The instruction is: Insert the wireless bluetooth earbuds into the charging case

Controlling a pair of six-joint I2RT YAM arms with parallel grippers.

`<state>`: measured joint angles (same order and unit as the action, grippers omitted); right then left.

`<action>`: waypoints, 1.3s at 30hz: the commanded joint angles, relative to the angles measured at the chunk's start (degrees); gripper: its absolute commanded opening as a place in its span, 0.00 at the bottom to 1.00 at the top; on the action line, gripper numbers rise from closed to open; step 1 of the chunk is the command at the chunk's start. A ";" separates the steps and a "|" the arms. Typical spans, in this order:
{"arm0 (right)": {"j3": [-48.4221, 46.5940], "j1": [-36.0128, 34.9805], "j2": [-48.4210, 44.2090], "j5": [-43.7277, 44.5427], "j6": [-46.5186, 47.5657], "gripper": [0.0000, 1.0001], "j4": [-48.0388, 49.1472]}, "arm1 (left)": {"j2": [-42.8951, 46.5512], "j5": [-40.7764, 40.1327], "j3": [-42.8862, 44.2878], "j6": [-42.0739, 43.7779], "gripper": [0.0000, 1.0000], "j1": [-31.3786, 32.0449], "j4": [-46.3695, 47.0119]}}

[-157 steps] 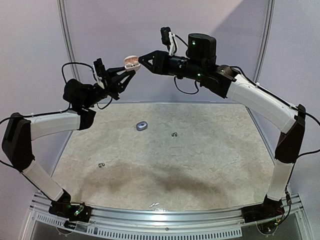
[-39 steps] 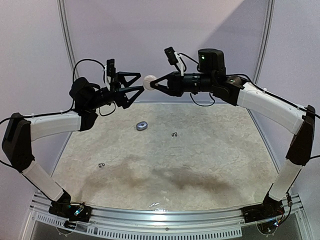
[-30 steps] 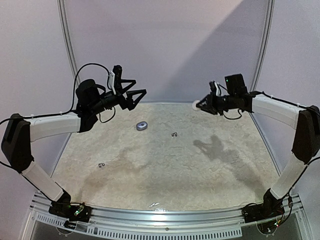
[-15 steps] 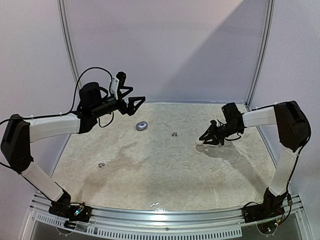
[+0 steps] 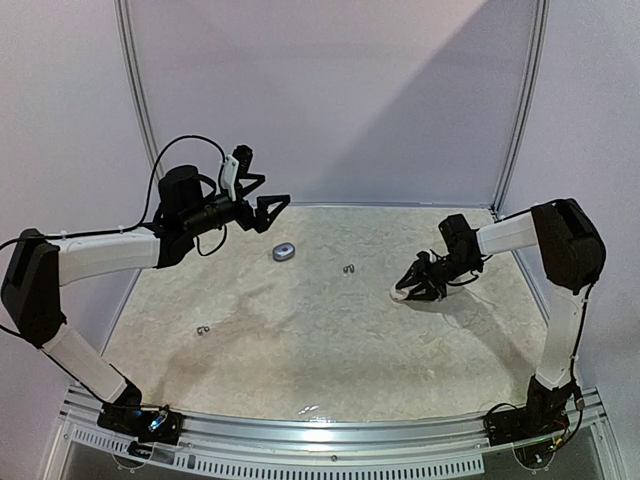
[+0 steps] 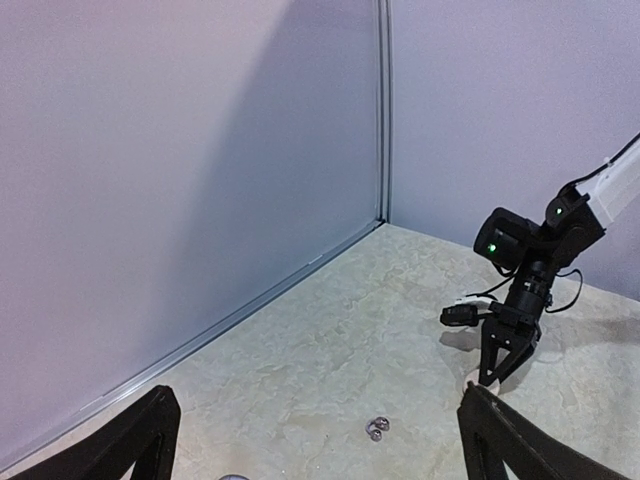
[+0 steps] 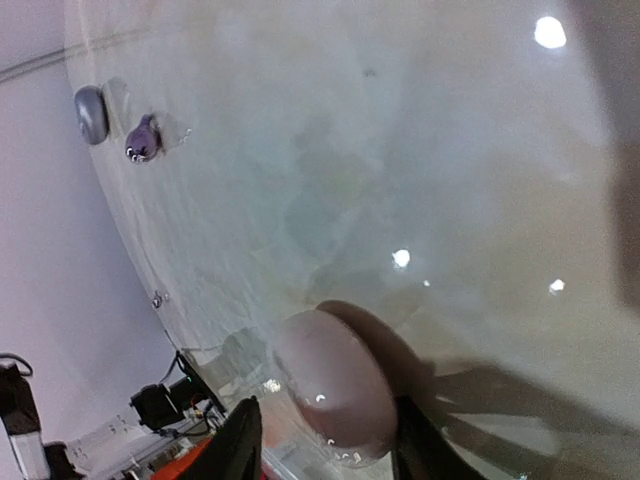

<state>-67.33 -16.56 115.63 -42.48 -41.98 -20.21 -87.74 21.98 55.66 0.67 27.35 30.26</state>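
While the right gripper [image 5: 406,293] is letting go of one whitish charging case [image 7: 330,385] on the table [image 5: 300,370], the left gripper [image 5: 275,213] is hovering spread; one grey case [image 5: 285,252] and two dark earbuds [image 5: 349,267] [image 5: 204,330] are lying loose.

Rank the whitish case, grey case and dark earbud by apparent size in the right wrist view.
1. whitish case: largest by far, but it is nearest the camera, so part of that is nearness.
2. grey case.
3. dark earbud: a little smaller than the grey case beside it.
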 commanded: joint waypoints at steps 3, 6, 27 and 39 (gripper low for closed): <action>-0.92 0.04 0.94 5.81 2.40 0.58 -6.17 | 0.67 -0.42 -0.29 0.91 0.99 -0.36 -1.56; -2.62 0.03 -0.10 8.82 3.81 0.77 -10.18 | 0.58 -0.33 -0.20 0.94 0.99 -0.35 -1.59; -33.03 -11.70 -11.15 86.74 40.87 0.99 -33.59 | -8.38 2.84 13.05 39.57 0.99 0.86 -49.11; -27.52 -10.88 -19.22 60.56 40.86 0.99 -15.91 | -41.58 -6.03 67.90 41.73 0.99 -0.17 -96.93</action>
<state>-93.14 -27.42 98.13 24.77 -1.98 -39.07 -117.27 19.35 103.33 44.36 27.46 -44.56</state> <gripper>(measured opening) 0.988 0.993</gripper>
